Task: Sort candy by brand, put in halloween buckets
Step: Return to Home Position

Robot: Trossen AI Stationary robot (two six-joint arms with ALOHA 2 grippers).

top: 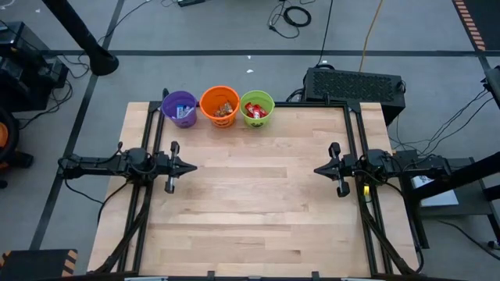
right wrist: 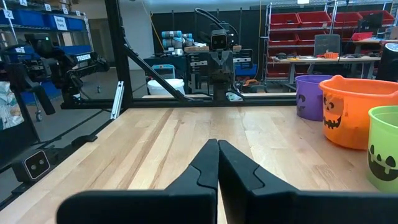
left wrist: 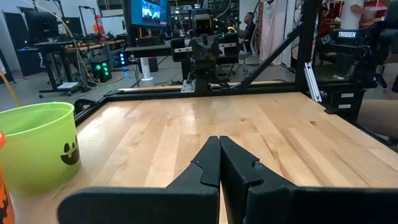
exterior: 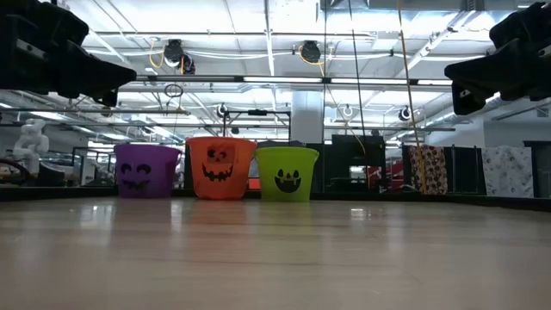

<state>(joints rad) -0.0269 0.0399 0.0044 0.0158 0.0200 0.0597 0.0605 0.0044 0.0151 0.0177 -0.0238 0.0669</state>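
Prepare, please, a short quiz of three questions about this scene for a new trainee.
1. True or false: the orange bucket stands between the purple bucket and the green bucket.
2. The left gripper and the right gripper are: A) both shut and empty, B) both holding candy, C) both inside buckets.
3. Fill in: seen from above, the red wrappers lie in the ___ bucket.

Key: 1 true; 2 A; 3 green.
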